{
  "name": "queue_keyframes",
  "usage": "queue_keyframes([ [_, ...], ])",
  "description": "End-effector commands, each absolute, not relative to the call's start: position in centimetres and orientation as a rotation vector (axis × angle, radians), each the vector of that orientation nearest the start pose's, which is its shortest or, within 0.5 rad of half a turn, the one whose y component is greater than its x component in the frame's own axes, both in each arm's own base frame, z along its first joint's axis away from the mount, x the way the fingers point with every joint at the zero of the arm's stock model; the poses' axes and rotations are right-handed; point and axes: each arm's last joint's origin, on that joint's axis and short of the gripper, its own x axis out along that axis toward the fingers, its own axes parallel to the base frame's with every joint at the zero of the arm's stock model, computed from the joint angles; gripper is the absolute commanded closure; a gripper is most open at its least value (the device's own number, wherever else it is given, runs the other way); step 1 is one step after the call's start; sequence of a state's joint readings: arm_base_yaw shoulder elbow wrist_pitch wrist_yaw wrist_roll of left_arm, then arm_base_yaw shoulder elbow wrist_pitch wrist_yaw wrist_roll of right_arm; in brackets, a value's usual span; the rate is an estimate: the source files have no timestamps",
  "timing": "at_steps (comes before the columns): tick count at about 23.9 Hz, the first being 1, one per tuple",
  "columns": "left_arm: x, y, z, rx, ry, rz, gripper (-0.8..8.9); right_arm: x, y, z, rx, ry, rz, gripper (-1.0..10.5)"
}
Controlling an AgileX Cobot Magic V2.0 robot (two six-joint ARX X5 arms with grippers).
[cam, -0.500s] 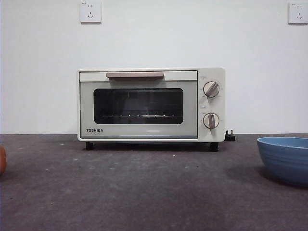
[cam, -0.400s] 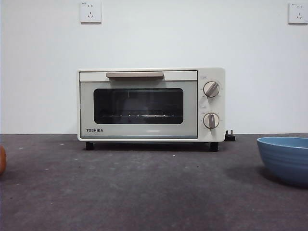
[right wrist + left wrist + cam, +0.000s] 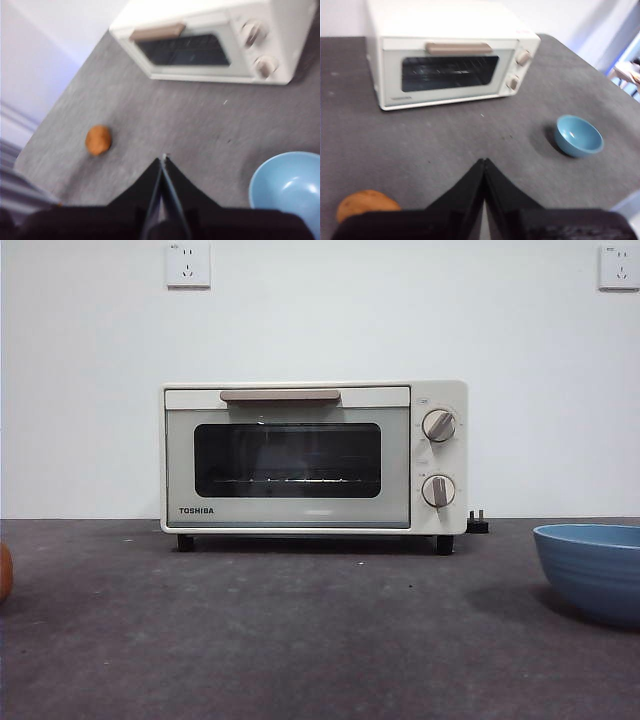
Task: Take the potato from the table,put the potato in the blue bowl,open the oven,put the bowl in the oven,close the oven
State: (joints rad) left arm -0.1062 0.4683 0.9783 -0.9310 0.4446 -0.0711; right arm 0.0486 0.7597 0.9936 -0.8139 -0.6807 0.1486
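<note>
The cream-white TOSHIBA oven (image 3: 314, 457) stands at the back middle of the table (image 3: 300, 640), door closed. The blue bowl (image 3: 592, 567) sits empty on the table at the right edge of the front view. Only a sliver of the orange-brown potato (image 3: 4, 572) shows at the left edge there. My left gripper (image 3: 484, 162) is shut with nothing in it, high above the table, with the potato (image 3: 365, 203) far below it. My right gripper (image 3: 163, 159) is also shut and empty, the bowl (image 3: 286, 190) near it and the potato (image 3: 98, 139) farther off. Neither arm appears in the front view.
A black plug (image 3: 478, 524) lies behind the oven's right side. Two wall sockets (image 3: 188, 264) sit high on the white wall. The table's edge (image 3: 600, 65) runs past the bowl.
</note>
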Motion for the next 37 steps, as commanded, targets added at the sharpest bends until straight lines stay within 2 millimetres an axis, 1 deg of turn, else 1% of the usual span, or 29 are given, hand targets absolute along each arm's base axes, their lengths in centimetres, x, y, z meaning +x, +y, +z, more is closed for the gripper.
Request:
queue_keyframes([
  [1,5.2,-2.0,35.6,-0.117,0.441,-0.573,8.19,13.5,3.6,35.4,0.293,0.619,0.73,9.6],
  [3,5.1,-2.2,35.5,-0.112,0.448,-0.595,8.19,14.1,4.8,35.5,0.283,0.62,0.766,9.6],
  [5,5.0,-2.2,35.5,-0.108,0.459,-0.613,8.19,14.8,6.5,35.5,0.277,0.62,0.805,9.6],
  [8,4.9,-2.3,35.2,-0.103,0.488,-0.63,8.19,15.6,9.7,35.3,0.244,0.62,0.863,9.6],
  [11,4.7,-2.3,34.9,-0.096,0.521,-0.637,8.19,16.3,13.3,34.8,0.2,0.664,0.926,9.6],
  [16,4.4,-2.3,34.4,-0.082,0.578,-0.641,8.19,17.5,20.3,33.7,0.076,0.779,1.043,9.6],
  [21,4.2,-2.3,34.1,-0.083,0.618,-0.65,8.19,19.1,26.3,33.4,-0.019,0.809,1.136,9.6],
  [23,4.0,-2.2,33.9,-0.085,0.643,-0.65,8.19,20.0,29.5,33.4,-0.079,0.817,1.179,9.6],
  [26,3.8,-2.2,33.6,-0.089,0.688,-0.645,8.19,21.6,33.5,33.3,-0.154,0.845,1.206,9.5],
  [28,3.6,-2.1,33.3,-0.081,0.72,-0.625,8.19,22.6,35.4,33.3,-0.175,0.84,1.217,9.5],
  [30,3.5,-1.8,33.0,-0.032,0.751,-0.538,8.19,23.4,37.3,32.8,-0.183,0.838,1.23,9.5],
  [32,3.3,-1.6,32.6,0.008,0.797,-0.477,8.19,23.9,38.7,32.1,-0.202,0.83,1.249,9.4],
  [35,3.2,-1.5,32.5,0.02,0.805,-0.451,8.19,24.2,40.3,30.3,-0.219,0.842,1.26,9.4],
  [37,3.3,-1.4,32.5,0.033,0.805,-0.425,8.19,24.4,40.8,29.1,-0.24,0.862,1.256,9.3],
])
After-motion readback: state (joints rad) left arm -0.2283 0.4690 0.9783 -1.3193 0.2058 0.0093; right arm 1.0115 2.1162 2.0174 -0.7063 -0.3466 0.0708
